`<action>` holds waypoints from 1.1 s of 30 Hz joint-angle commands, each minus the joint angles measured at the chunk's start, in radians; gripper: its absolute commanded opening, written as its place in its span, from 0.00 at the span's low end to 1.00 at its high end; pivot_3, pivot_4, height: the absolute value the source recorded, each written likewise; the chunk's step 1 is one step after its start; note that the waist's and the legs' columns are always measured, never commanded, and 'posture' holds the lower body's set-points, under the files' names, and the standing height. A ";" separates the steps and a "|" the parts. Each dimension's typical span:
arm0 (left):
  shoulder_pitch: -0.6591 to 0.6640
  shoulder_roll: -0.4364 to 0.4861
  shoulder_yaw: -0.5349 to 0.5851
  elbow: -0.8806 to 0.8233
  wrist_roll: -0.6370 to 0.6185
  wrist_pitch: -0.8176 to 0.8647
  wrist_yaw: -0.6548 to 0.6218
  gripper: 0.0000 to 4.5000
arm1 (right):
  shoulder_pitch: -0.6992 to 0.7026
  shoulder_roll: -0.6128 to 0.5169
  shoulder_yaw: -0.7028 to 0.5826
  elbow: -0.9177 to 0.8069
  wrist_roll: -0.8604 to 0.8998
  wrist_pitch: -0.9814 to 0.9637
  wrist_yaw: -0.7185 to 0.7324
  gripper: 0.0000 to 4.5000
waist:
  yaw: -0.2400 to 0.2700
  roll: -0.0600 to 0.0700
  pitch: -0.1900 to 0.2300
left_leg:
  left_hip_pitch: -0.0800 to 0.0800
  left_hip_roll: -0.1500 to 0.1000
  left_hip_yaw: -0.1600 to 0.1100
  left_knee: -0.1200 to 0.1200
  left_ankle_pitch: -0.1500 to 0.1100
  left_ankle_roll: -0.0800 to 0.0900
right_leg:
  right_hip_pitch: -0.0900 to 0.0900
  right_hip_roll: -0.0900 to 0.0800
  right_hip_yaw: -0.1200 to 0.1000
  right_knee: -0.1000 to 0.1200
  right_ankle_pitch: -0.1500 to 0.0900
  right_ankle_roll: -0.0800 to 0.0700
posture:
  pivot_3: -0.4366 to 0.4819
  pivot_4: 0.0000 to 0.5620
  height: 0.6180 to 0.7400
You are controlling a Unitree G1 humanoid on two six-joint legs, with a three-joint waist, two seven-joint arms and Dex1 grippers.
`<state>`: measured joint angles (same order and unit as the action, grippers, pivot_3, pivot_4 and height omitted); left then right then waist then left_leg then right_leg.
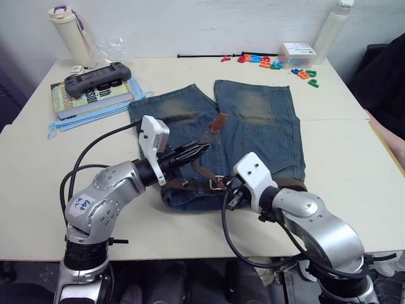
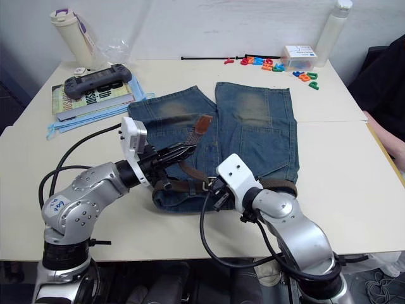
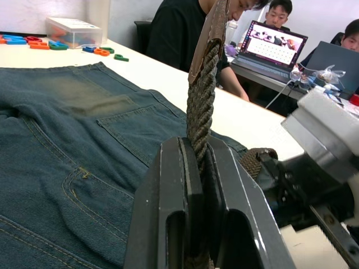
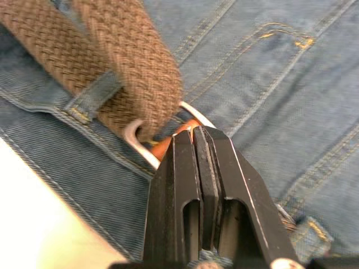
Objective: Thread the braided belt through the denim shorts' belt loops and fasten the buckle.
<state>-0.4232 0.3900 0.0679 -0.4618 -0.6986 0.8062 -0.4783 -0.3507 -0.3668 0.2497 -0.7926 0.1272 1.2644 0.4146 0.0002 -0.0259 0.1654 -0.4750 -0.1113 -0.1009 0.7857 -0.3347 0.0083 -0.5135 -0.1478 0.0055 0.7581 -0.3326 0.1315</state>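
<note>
Shorts [image 1: 253, 126] flat on counter [image 1: 342, 177], belt [image 3: 202, 106] along the waistband. Left end effector [image 1: 201, 149] clamps the belt's free end, lifting it for feeding. Right end effector [image 4: 193, 134] closed at buckle [image 4: 137, 143], likely pinning it steady for fastening.

- A big pale table [image 1: 354, 183] fills the middle of the room.
- A plain white wall [image 1: 209, 25] stands behind the table's far edge.
- A second table [image 3: 263, 67] stands near, with open laptops [image 3: 273, 46] on it.
- People [image 3: 185, 33] sit at that second table.
- The light is bright and even.
</note>
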 commanded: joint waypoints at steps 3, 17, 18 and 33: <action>0.002 0.008 0.010 -0.021 -0.005 -0.019 0.001 0.00 | -0.006 0.008 0.044 0.012 -0.003 -0.038 -0.051 0.00 | 0.000 0.000 0.000 | 0.000 0.000 0.000 0.000 0.000 0.000 | 0.000 0.000 0.000 0.000 0.000 0.000 | 0.48 0.27 0.30; -0.012 0.010 -0.001 -0.017 -0.001 -0.017 0.004 0.00 | -0.043 0.021 0.186 0.105 -0.031 -0.089 -0.116 0.00 | -0.003 0.000 0.000 | 0.000 0.000 0.000 0.000 0.000 0.000 | 0.000 0.000 0.000 0.000 0.000 0.000 | 0.48 0.27 0.30; -0.013 0.010 -0.002 -0.017 0.001 -0.017 0.006 0.00 | -0.045 0.012 0.202 0.108 -0.035 -0.085 -0.116 0.00 | -0.003 0.000 0.000 | 0.000 0.000 0.000 0.000 0.000 0.000 | 0.000 0.001 0.000 0.000 0.000 0.000 | 0.48 0.27 0.30; -0.096 -0.034 -0.113 0.065 0.100 -0.044 0.041 0.00 | -0.111 -0.162 0.477 0.141 -0.158 -0.143 -0.070 0.00 | 0.000 -0.001 -0.001 | 0.001 0.000 0.000 0.000 0.000 0.000 | 0.001 0.000 -0.001 0.000 0.000 0.000 | 0.48 0.27 0.30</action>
<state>-0.4908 0.3659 -0.0197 -0.4067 -0.6257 0.7880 -0.4445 -0.4815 -0.5064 0.6270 -0.6805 -0.0272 1.1294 0.3019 -0.0001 -0.0266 0.1648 -0.4741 -0.1114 -0.1013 0.7856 -0.3348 0.0084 -0.5120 -0.1477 0.0047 0.7573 -0.3326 0.1314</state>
